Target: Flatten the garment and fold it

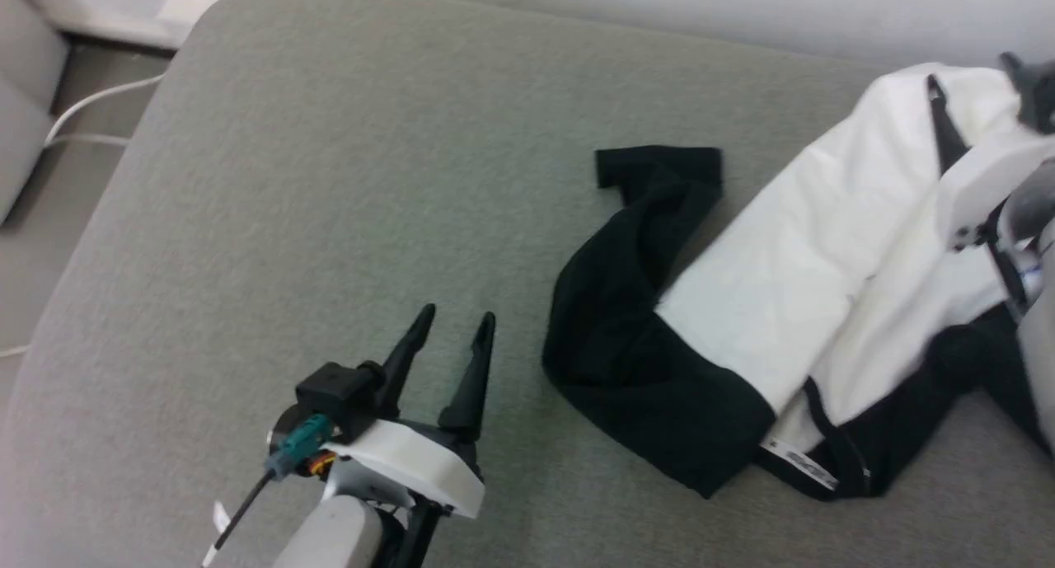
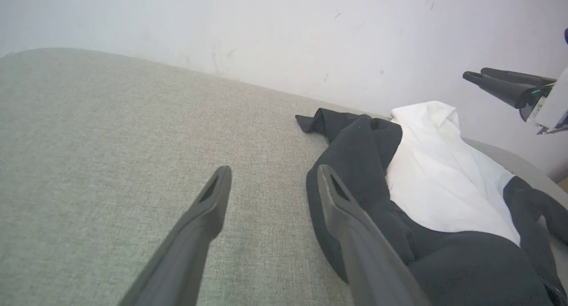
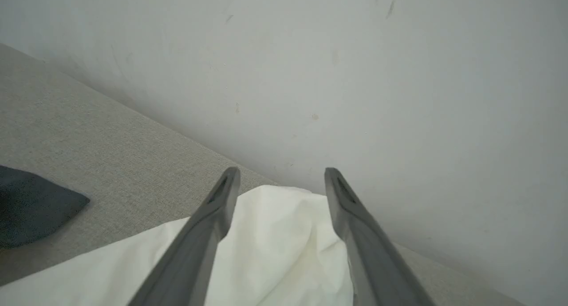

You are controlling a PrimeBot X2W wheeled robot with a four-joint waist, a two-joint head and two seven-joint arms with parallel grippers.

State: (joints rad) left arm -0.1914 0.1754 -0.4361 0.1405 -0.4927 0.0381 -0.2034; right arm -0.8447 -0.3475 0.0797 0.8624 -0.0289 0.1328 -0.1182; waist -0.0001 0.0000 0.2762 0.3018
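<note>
Lying crumpled at the right of the grey cushion, the long-sleeved shirt risks being pinched through doubled layers, locking in creases, by the left gripper, spread empty beside its black sleeve, or the right gripper, spread empty over its white body.

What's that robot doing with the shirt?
A robot is getting ready to flatten and fold the shirt, which lies crumpled on a grey cushion. Its left tool is open over bare cushion beside the black sleeve, not touching it. Its right tool is open above the white part, holding nothing.
</note>
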